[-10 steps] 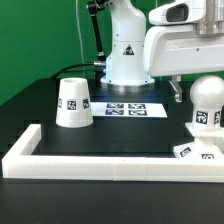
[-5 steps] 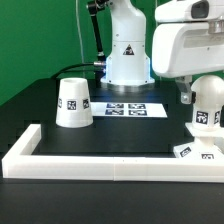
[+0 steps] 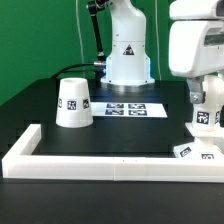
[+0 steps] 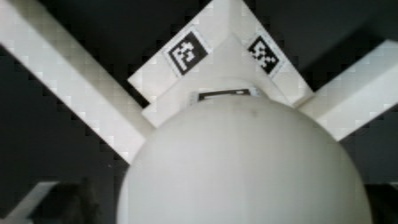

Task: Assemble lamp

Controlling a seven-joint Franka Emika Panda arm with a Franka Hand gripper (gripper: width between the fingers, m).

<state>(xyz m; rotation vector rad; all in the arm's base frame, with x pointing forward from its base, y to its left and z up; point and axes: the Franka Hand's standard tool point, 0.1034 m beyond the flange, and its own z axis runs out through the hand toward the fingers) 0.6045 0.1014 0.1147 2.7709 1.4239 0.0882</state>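
The ball-shaped bulb (image 3: 209,117) stands upright at the exterior view's right, on the flat square base (image 3: 193,151), whose tags face up. My gripper (image 3: 207,98) is over the bulb's top. One dark finger (image 3: 194,97) shows on each side of the bulb in the wrist view. The jaws stand wide around the bulb, and I cannot tell whether they touch it. In the wrist view the bulb (image 4: 240,160) fills the near field, with the tagged base (image 4: 222,55) beyond it. The cone shade (image 3: 74,103) stands alone at the left.
A long white bar-shaped border (image 3: 110,160) runs along the front and left edge of the black table, and its arms show in the wrist view (image 4: 54,60). The marker board (image 3: 132,108) lies in front of the robot's white pedestal (image 3: 128,55).
My gripper has turned in place over the bulb. The bulb, base and shade have not moved.
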